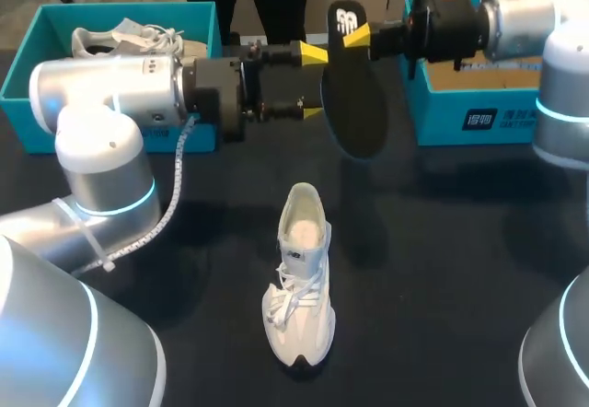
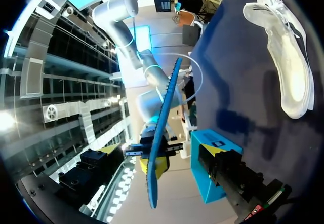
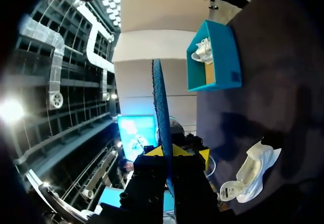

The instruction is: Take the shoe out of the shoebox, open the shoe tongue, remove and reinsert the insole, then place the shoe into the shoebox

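Your right tool (image 1: 357, 37) is clamped on one end of the black insole (image 1: 357, 117), held aloft at 12 o'clock of the white sneaker (image 1: 302, 283) on the counter (image 1: 451, 269), while your left tool (image 1: 313, 82), spread wide at the insole's 9 o'clock edge, looks staged for a handover before reinsertion.

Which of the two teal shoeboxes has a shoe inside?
The left shoebox: a white shoe lies in it. The right shoebox shows only brown cardboard inside.
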`<action>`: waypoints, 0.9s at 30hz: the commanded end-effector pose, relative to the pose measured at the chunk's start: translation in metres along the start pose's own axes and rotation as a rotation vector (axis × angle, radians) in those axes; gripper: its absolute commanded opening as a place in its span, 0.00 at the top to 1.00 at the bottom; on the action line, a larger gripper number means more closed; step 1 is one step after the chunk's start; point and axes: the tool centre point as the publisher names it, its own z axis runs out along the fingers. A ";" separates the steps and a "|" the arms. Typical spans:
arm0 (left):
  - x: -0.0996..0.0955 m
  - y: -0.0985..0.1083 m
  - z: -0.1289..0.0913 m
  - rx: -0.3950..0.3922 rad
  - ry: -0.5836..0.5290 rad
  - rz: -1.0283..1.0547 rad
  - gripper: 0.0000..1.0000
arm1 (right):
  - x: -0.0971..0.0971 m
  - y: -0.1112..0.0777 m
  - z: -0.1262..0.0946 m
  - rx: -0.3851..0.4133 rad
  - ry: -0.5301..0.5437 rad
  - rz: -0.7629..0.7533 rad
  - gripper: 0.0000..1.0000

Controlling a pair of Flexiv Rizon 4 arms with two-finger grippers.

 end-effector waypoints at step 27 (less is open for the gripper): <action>0.026 0.001 0.016 -0.003 0.041 -0.001 0.52 | -0.030 0.003 0.008 -0.054 0.008 0.105 1.00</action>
